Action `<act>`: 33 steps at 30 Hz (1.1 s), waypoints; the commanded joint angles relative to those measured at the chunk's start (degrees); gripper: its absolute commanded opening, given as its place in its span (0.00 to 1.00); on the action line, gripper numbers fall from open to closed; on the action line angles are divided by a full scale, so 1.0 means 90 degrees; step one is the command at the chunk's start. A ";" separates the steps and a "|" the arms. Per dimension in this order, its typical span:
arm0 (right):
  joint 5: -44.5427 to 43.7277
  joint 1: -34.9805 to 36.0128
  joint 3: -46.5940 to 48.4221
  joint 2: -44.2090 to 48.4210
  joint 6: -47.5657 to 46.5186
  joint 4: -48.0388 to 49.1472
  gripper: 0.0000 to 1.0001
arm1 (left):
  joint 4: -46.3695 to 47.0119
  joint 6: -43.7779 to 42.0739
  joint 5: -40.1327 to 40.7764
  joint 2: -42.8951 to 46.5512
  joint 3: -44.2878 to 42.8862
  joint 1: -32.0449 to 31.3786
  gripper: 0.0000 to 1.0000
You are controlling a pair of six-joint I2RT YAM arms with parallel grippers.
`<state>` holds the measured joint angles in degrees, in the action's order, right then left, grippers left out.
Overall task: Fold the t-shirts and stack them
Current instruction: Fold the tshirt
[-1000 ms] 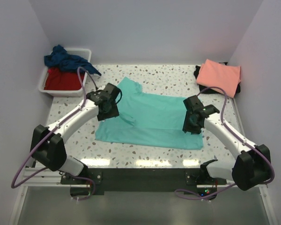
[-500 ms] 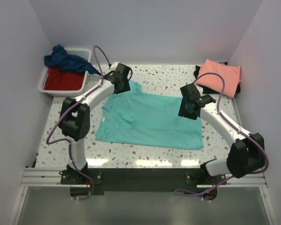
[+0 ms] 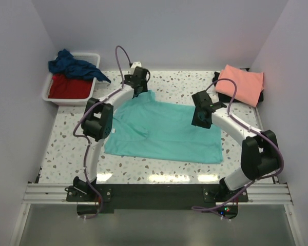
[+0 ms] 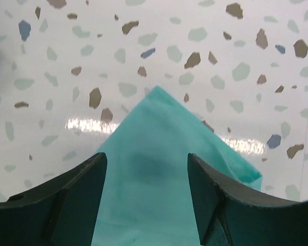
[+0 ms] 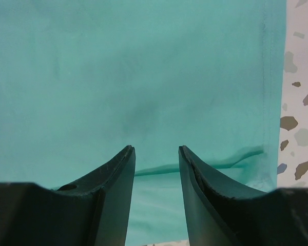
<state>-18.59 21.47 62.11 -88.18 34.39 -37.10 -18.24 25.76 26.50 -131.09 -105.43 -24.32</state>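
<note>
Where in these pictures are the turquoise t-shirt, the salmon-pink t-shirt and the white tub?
turquoise t-shirt (image 3: 169, 138): top view, middle of its body.
salmon-pink t-shirt (image 3: 241, 83): top view, centre of folded cloth.
white tub (image 3: 66, 102): top view, near wall.

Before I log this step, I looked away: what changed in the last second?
Both arms swung toward the far side: the left hand to the far-left corner of the teal shirt, the right hand over the right part of its body. Both are open, gripping nothing. The shirt, pink stack and tub stayed put.

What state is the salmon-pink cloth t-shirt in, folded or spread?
Folded: the salmon-pink cloth t-shirt lies as a compact rectangle atop a black t-shirt.
</note>
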 commanded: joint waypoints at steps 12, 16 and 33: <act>-0.0122 0.0026 0.1360 -0.1285 -0.0315 0.0099 0.43 | 0.0211 -0.0264 -0.0405 -0.1294 -0.2065 0.0592 0.66; -0.0122 0.0036 0.1644 -0.1569 -0.0335 -0.0028 0.42 | 0.0152 -0.0177 -0.0785 -0.1499 -0.2290 0.0651 0.66; -0.0112 0.0026 0.2132 -0.2175 -0.0267 -0.0213 0.40 | -0.0151 -0.0147 -0.1548 -0.1821 -0.2378 0.0690 0.61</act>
<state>-18.57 21.47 78.52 -107.55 31.90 -38.17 -18.37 23.99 14.52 -146.61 -124.31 -18.50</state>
